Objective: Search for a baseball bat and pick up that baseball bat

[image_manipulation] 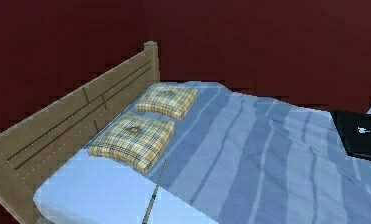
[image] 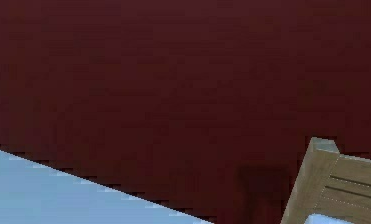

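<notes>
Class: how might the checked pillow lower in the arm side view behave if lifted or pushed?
The pillow looks puffy with soft corners, so it would probably sag when lifted and feel light. Lying flat on the bed, it should slide rather than roll.

Base close and aslant to the dark red wall [image: 183,90], arm side toward the bed [image_manipulation: 263,160].
</notes>
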Tool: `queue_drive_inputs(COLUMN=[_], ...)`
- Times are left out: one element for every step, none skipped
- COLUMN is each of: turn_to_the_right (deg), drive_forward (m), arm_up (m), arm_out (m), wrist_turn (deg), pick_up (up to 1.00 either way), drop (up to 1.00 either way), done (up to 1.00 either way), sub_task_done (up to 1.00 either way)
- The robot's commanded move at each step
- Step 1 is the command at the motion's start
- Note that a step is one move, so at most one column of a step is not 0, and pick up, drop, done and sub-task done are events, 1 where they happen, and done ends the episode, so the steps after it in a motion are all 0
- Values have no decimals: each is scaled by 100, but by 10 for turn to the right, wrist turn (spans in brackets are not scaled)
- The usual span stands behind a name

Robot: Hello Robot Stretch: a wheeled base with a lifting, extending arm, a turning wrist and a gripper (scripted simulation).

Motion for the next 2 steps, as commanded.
queue_drive_inputs(turn_to_the_right=[0,0], drive_forward=[0,0], arm_up=[0,10], arm_out=[0,0], wrist_turn=[0,0], pick_up=[100,0], drop=[0,0], done=[0,0], sub_task_done=[0,0])
